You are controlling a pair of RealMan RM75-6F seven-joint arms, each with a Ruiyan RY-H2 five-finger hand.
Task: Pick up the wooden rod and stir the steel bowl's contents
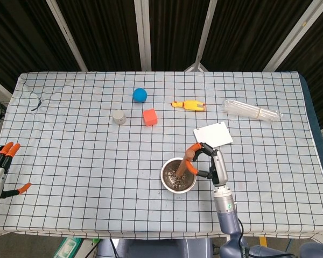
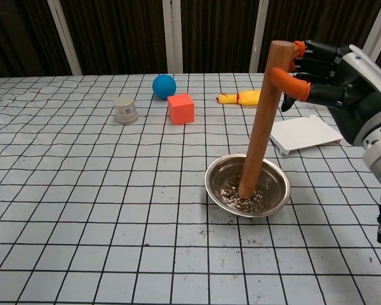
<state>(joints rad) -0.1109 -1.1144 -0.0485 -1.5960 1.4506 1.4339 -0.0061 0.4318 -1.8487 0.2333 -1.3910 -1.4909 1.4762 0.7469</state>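
Wooden rod (image 2: pixel 261 121) in right hand (image 2: pixel 333 86) fingers, tip hidden among steel bowl (image 2: pixel 247 185) contents.

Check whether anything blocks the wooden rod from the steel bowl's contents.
Nothing visible does. The right robot hand grips the wooden rod near its top, and its lower end already sits in the grit inside the steel bowl.

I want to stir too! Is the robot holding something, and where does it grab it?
Yes. The right hand holds the rod near its top end; the bottom end is in the bowl. The left hand holds nothing.
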